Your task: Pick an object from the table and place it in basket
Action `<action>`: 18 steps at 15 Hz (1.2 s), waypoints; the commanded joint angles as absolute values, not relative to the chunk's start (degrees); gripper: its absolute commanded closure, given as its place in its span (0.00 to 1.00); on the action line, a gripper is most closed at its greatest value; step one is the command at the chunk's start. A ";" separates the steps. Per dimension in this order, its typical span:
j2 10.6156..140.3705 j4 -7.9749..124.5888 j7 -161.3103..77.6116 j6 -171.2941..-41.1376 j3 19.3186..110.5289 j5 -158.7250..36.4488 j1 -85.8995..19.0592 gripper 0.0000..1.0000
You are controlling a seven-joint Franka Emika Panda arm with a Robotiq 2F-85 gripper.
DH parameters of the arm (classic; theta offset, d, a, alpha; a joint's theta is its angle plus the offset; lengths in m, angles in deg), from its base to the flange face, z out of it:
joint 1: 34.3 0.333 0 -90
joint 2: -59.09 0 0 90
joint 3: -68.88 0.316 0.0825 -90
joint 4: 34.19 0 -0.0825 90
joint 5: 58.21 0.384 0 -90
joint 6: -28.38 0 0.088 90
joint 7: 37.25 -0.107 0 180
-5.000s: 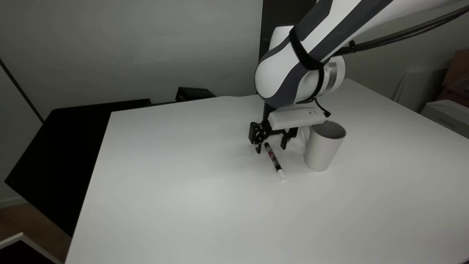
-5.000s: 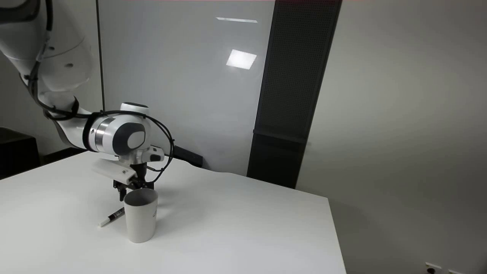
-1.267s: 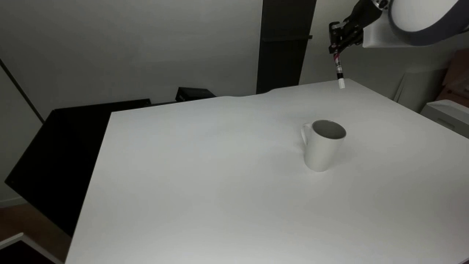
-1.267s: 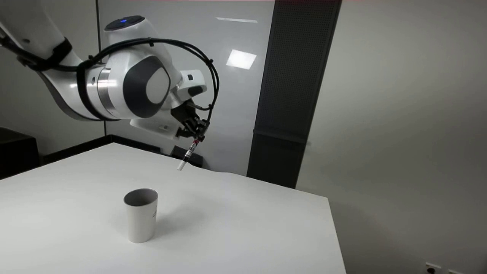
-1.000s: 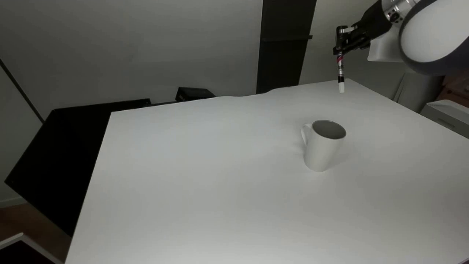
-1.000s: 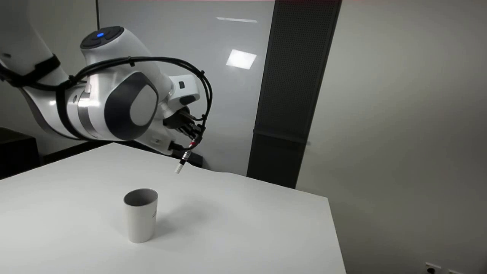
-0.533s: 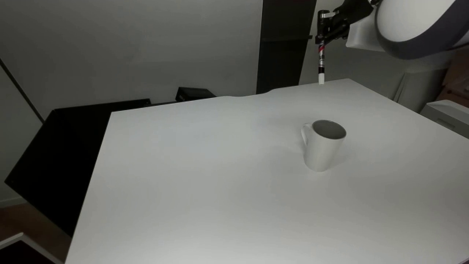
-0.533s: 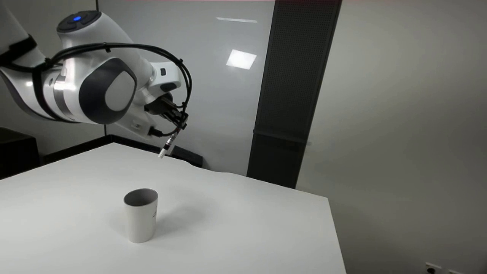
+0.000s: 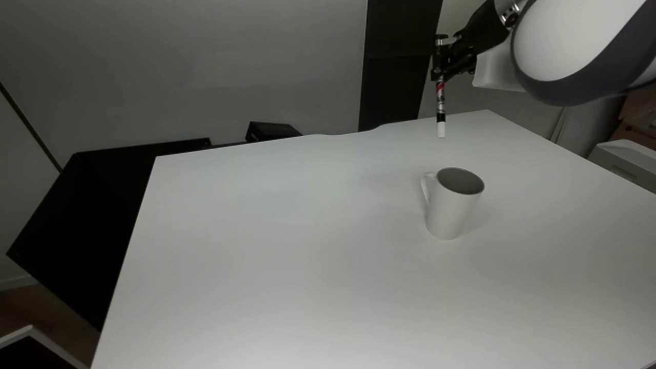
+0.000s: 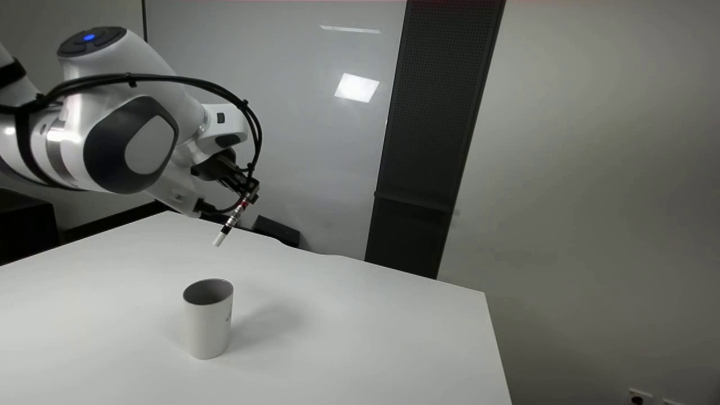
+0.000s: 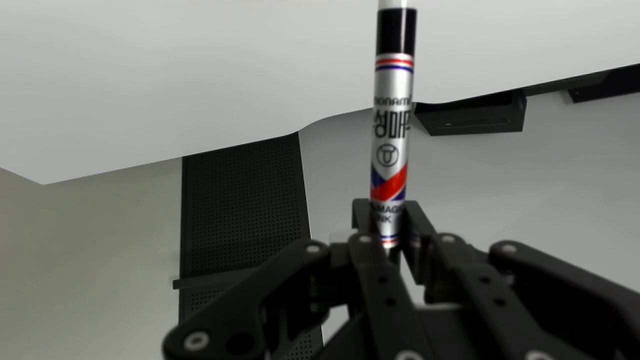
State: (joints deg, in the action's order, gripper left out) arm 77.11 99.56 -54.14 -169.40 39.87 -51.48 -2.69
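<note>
The object, a marker pen [image 11: 392,105] with a silver printed body, black band and pale end, is pinched between both fingers [image 11: 420,220] of my gripper [image 11: 389,217] near one end. Its pale end points downward in an exterior view [image 9: 441,105], where the pen looks almost upright; it appears tilted in an exterior view [image 10: 230,222]. The mug [image 9: 451,215] serving as basket stands upright on the table in both exterior views, its handle visible on one side and its grey inside showing no contents. Pen and gripper hang in the air above and apart from the mug's rim. The wrist view leaves the mug out.
The white table [image 9: 277,246] spreads around the mug. Past its rear edge are a small black box [image 9: 271,131] and a dark perforated panel [image 10: 436,135]. A pale box [image 9: 628,164] lies beyond another edge. Cables [image 10: 185,84] loop along the arm.
Five seconds ago the pen lay on the table under open jaws; it has since been gripped and lifted. Over the last half second, gripper and pen came lower and nearer the mug.
</note>
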 commanded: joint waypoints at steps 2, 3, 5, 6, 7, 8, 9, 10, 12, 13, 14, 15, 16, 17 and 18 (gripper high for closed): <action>77.42 102.36 -53.75 -169.86 37.73 -50.00 -0.02 0.93; 77.62 102.72 -53.92 -169.86 37.59 -50.05 0.14 0.93; 78.11 103.27 -54.04 -169.86 37.24 -50.07 0.59 0.93; 78.36 103.50 -54.10 -169.86 37.12 -50.10 0.74 0.93; 78.53 103.67 -54.16 -169.86 37.02 -50.11 0.89 0.93; 78.71 103.86 -54.20 -169.86 36.94 -50.14 1.02 0.93; 79.01 103.91 -54.26 -169.86 36.81 -50.12 1.21 0.93; 79.36 103.99 -54.32 -169.86 36.72 -50.09 1.38 0.93; 79.93 104.05 -54.43 -169.86 36.56 -50.00 1.73 0.93; 80.33 104.05 -54.50 -169.86 36.54 -49.90 1.89 0.93; 80.67 104.03 -54.46 -169.86 36.41 -49.78 2.15 0.93; 80.95 103.99 -54.47 -169.86 36.23 -49.50 2.47 0.93; 81.26 103.88 -54.46 -169.85 35.99 -49.11 2.94 0.93; 81.64 103.46 -54.19 -169.84 35.11 -48.52 4.08 0.93; 82.01 103.00 -53.94 -169.45 33.95 -47.94 5.41 0.93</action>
